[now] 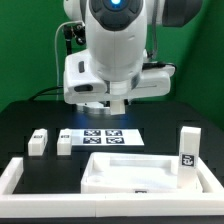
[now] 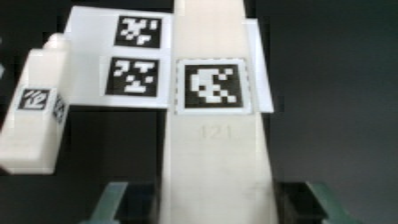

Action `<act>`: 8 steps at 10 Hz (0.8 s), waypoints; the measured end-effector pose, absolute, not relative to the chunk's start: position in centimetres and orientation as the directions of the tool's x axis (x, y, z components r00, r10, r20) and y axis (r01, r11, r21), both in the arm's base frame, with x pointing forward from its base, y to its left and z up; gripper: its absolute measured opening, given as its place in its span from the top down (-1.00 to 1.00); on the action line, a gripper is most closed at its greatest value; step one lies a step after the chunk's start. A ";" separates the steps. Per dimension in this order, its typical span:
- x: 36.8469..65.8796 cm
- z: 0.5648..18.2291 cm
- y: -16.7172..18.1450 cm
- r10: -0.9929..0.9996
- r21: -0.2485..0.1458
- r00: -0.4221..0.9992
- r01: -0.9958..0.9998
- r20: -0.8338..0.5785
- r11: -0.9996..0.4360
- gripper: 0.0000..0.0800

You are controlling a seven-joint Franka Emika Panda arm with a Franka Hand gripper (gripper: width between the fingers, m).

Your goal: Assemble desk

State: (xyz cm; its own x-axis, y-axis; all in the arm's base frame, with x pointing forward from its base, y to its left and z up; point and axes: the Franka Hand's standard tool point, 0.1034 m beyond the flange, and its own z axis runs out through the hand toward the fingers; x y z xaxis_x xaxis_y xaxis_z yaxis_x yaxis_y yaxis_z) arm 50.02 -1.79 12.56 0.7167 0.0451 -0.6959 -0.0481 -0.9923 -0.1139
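The counter [image 1: 165, 125] is a plain black surface. In the middle of it lies the marker board [image 1: 104, 137], thin, white and flat on the black. Just to the exterior view's left of that board sit two short white blocks, side by side and a little apart: the outer leg [image 1: 38, 142] and the inner leg [image 1: 64, 143], each with a small tag. Closer to the exterior camera, a long low border rail [image 1: 14, 177] runs along the left and near sides. Inside its corner the tabletop panel [image 1: 125, 172] lies flat. At the panel's right end a third leg [image 1: 188, 152] stands upright. From here I can't say whether it stands on the panel or on the counter just beside it.
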 end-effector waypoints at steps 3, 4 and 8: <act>50.6 12.9 -2.0 0.026 -0.110 0.841 -0.040 -0.540 -0.993 0.27; 52.1 14.3 -2.4 0.026 -0.124 0.870 -0.041 -0.493 -0.991 0.27; 58.1 18.5 -5.2 -0.046 -0.150 0.978 -0.078 -0.201 -0.986 0.27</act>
State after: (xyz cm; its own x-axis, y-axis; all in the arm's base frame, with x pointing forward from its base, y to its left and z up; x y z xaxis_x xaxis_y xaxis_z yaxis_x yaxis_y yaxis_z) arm 58.12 -5.18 18.48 0.9785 -0.0465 -0.2011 -0.0777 -0.9856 -0.1504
